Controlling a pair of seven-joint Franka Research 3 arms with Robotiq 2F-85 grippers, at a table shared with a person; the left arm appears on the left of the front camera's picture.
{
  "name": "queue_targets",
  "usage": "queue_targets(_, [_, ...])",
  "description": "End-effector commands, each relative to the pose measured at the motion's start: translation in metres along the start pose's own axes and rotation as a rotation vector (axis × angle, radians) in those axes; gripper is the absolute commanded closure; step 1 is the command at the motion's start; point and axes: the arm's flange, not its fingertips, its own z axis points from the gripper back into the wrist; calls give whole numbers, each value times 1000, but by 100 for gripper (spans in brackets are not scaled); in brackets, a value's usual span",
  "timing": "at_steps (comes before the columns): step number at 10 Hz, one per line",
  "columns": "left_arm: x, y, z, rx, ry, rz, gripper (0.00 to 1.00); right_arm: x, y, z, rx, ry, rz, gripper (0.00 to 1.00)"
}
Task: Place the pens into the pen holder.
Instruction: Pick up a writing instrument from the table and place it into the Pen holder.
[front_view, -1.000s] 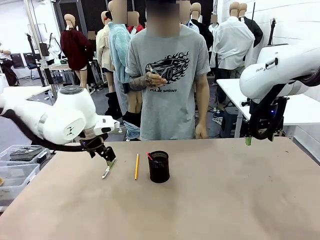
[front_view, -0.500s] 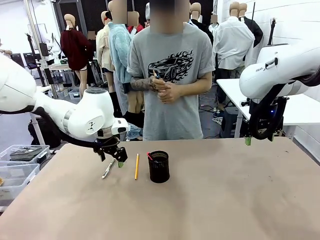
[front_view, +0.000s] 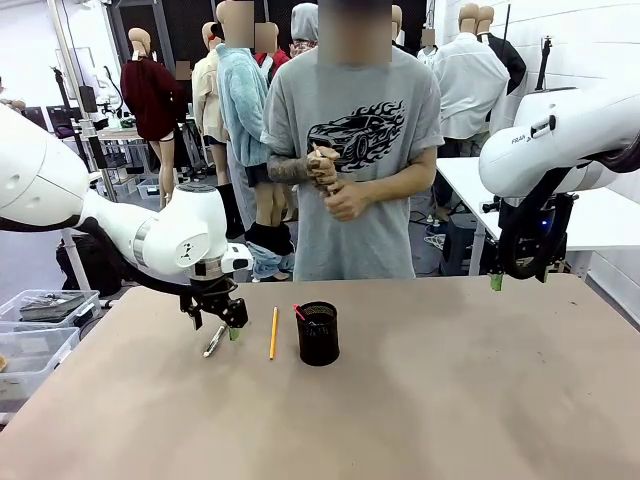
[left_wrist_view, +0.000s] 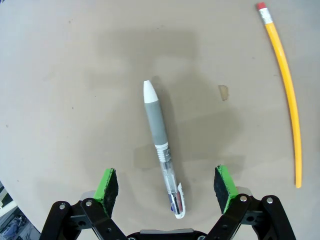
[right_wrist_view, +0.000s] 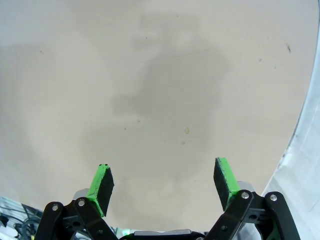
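Hovering my left pincer (left_wrist_view: 165, 179), jaws spread wide, astride white pen (left_wrist_view: 157, 127) flat on table (left_wrist_view: 60, 75) (ready to pinch its barrel); pencil (left_wrist_view: 286, 85) beside it, pen holder (front_view: 318, 338) just beyond. My right pincer (right_wrist_view: 164, 181) likewise spread, idle.

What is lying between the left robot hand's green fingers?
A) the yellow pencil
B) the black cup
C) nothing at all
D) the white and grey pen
D: in the left wrist view, the clip end of the white and grey pen lies between the green pads of the open left gripper, while the yellow pencil lies off to one side.
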Motion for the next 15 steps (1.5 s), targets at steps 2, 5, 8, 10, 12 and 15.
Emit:
queue_targets(2, [7, 4, -2, -53, 26, 27, 6, 0, 0, 0, 0, 7, 0, 0])
queue_targets(5, [7, 11, -4, -75, 39, 39, 56, 0, 0, 0, 0, 7, 0, 0])
queue_targets(8, [7, 11, -4, -90, 58, 29, 100, 0, 0, 0, 0, 7, 0, 0])
queue_targets(10, [7, 12, -4, -89, 67, 25, 100, 0, 0, 0, 0, 7, 0, 0])
queue_targets(12, [5, 13, -7, -99, 77, 26, 100, 0, 0, 0, 0, 7, 0, 0])
queue_targets(15, [-6, 13, -5, -136, 67, -20, 100, 0, 0, 0, 0, 7, 0, 0])
